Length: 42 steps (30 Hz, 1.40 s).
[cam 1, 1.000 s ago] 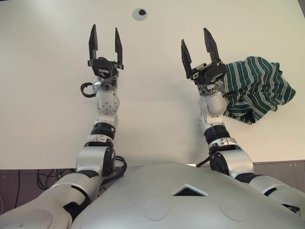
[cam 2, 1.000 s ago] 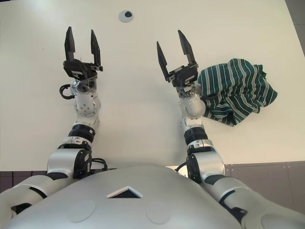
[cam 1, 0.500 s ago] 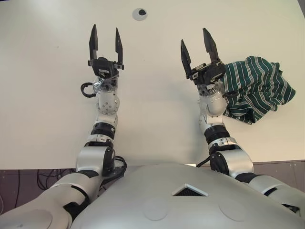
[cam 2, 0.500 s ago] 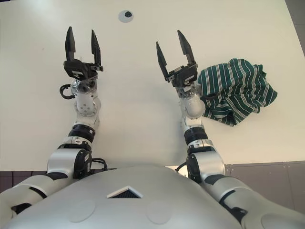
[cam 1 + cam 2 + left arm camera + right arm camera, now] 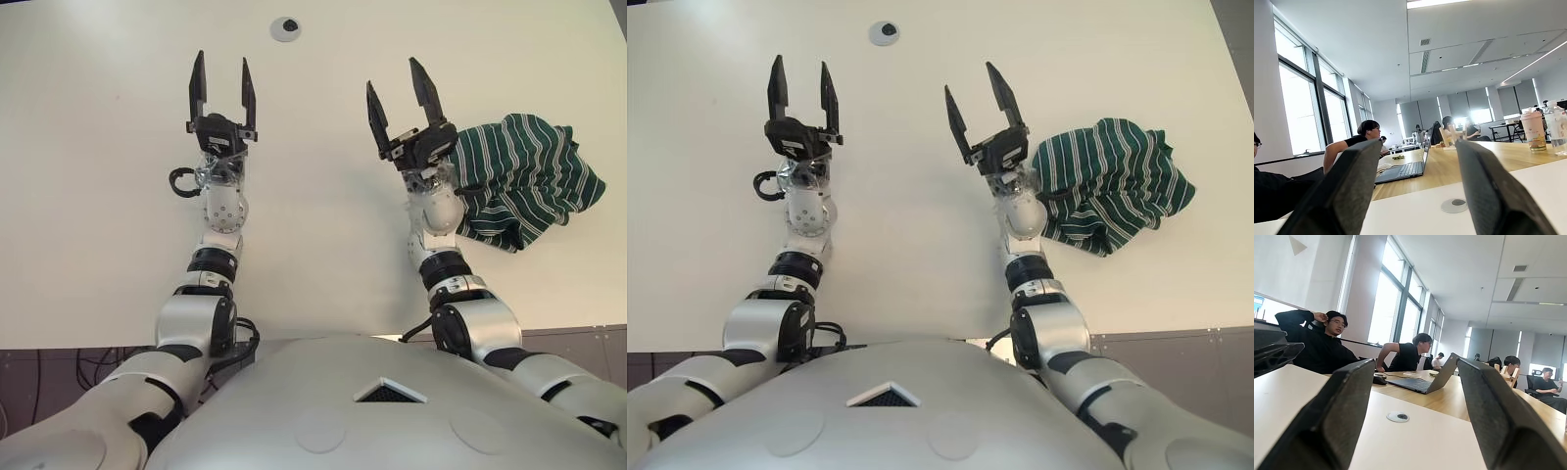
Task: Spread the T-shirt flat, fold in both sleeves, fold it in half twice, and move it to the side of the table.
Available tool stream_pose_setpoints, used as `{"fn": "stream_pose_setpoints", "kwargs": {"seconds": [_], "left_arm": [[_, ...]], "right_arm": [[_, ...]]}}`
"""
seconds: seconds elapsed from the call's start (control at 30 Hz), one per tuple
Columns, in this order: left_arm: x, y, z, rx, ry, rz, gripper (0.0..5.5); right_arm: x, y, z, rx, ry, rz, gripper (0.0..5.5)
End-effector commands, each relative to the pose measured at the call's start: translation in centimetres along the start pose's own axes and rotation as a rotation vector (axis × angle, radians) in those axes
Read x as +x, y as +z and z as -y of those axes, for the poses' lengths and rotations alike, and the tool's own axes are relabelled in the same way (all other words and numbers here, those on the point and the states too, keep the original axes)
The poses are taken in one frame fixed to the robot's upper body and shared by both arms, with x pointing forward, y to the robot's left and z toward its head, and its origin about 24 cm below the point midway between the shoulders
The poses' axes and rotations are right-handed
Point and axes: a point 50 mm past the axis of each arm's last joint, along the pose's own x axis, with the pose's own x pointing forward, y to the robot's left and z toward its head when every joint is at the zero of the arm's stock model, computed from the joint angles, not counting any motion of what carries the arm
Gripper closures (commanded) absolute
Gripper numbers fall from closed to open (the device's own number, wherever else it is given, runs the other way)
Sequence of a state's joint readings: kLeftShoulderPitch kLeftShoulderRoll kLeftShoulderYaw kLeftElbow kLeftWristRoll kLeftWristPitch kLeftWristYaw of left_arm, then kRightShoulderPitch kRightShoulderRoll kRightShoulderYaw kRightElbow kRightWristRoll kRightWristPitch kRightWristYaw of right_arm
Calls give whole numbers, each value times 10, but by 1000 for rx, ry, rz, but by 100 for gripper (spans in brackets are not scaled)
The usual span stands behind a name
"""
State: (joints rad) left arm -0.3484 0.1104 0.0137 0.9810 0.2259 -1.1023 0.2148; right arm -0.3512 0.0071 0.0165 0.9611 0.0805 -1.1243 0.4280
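At right you see the T-shirt (image 5: 529,176), soft creased cloth; the table (image 5: 98,245) is smooth, matt; the fingers (image 5: 1342,191) look matt plastic.

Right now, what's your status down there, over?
Left gripper open, empty. Right gripper open, empty, beside the T-shirt. T-shirt crumpled in a heap on the table, not yet spread. Nothing in the way.

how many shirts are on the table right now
1. The crumpled green striped T-shirt lies on the table, at its right side, beside the right gripper; nothing seems hidden.
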Motion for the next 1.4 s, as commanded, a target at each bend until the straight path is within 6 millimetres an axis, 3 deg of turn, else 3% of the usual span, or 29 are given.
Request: {"fn": "stream_pose_setpoints", "kwargs": {"seconds": [0.03,0.3,0.4,0.57,0.73,0.83,0.9,1.1,1.23,1.4], "left_arm": [[-30,-22,8,17,-12,-170,276],[-15,-25,18,26,-43,-204,276],[-12,-23,19,19,-60,-181,276],[-12,-20,21,-16,-87,-161,276],[-16,-18,23,-43,-85,-144,276],[-20,-16,23,-53,-73,-131,276],[-22,-15,24,-57,-64,-124,276],[-26,-14,25,-63,-56,-117,276],[-28,-13,24,-60,-44,-113,276],[-30,-12,23,-56,-35,-105,276]], "right_arm": [[-26,-21,4,47,-26,-158,247],[-20,-25,15,54,-55,-190,247],[-19,-17,14,38,-66,-109,247],[-14,26,16,92,-51,147,247],[-28,74,60,-22,-45,165,247],[-51,97,106,-296,-55,-12,247],[-71,99,138,-456,-90,-214,247],[-124,104,189,-653,-189,-655,247],[-147,101,200,-655,-186,-926,247],[-159,103,180,-571,26,-1100,247]]}}
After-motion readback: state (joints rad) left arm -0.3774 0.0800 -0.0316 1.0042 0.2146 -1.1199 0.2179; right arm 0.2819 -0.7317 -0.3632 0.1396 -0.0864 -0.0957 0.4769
